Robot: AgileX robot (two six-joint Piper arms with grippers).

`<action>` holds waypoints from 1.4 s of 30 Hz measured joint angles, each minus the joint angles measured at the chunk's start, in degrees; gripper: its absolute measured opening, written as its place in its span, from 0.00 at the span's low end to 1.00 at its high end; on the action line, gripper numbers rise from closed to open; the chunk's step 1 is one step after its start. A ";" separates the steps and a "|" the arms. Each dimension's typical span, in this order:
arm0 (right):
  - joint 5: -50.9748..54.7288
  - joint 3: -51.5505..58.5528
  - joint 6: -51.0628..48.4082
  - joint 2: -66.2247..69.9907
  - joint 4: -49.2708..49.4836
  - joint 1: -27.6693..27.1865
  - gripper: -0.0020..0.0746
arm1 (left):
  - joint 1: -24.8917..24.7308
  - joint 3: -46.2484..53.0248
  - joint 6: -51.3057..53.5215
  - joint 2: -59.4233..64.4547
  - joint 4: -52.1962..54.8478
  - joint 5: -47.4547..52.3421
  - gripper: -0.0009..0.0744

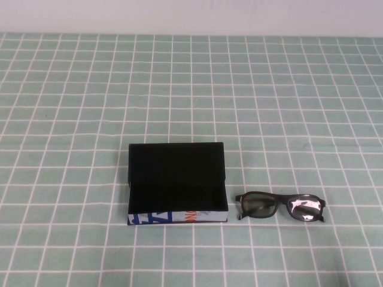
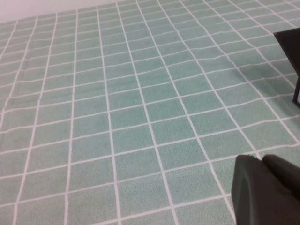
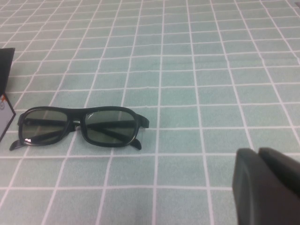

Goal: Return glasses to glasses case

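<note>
The glasses [image 1: 280,206], black-framed with dark greenish lenses, lie on the checked cloth just right of the glasses case [image 1: 176,182]. The case is a matte black box with its lid raised at the back and a white, blue and orange printed front. Neither arm shows in the high view. In the right wrist view my right gripper [image 3: 258,152] is shut and empty, with the glasses [image 3: 79,125] a short way off and the case's edge [image 3: 5,93] to their left. In the left wrist view my left gripper [image 2: 262,160] is shut and empty, apart from the case's corner [image 2: 291,51].
A green cloth with a white grid [image 1: 191,89] covers the whole table. A pale wall [image 1: 191,15] runs along the far edge. Nothing else lies on the cloth.
</note>
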 joint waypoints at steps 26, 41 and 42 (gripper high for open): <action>0.00 0.00 0.00 0.00 0.00 0.00 0.01 | 0.00 0.00 0.00 0.00 0.00 0.00 0.01; -9.92 0.00 0.00 0.00 0.00 0.00 0.01 | 0.00 0.20 -0.71 0.00 -1.61 -17.40 0.01; -13.71 0.00 0.00 0.00 0.00 0.00 0.01 | 0.00 0.20 -1.19 0.00 -1.72 -20.41 0.01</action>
